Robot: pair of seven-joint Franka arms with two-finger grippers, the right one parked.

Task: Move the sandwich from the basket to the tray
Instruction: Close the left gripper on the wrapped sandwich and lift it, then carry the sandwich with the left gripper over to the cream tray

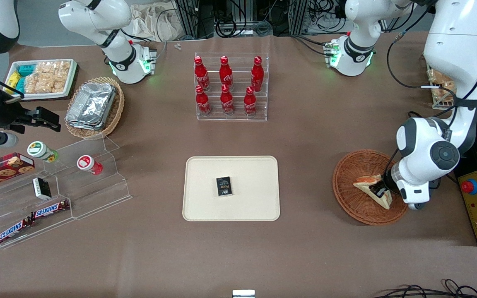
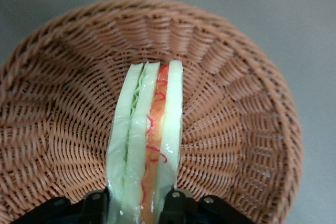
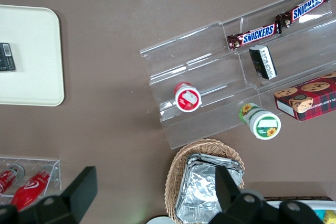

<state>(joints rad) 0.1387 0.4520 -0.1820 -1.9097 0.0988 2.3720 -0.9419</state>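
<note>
Sandwich (image 2: 148, 140) sits clamped between the tool (image 2: 139, 205) fingers, inside the basket (image 2: 236, 129).

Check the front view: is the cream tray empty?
No; a small dark packet lies on the tray, while the gripper holds the sandwich.

Lighting: bright, even, overhead.
Shadows: soft, short beneath gripper (image 1: 381, 191).
Glare: on foil containers (image 1: 91, 103) and acrylic stand (image 1: 56, 190).
Focus: sandwich (image 2: 149, 145) slightly soft close up.
</note>
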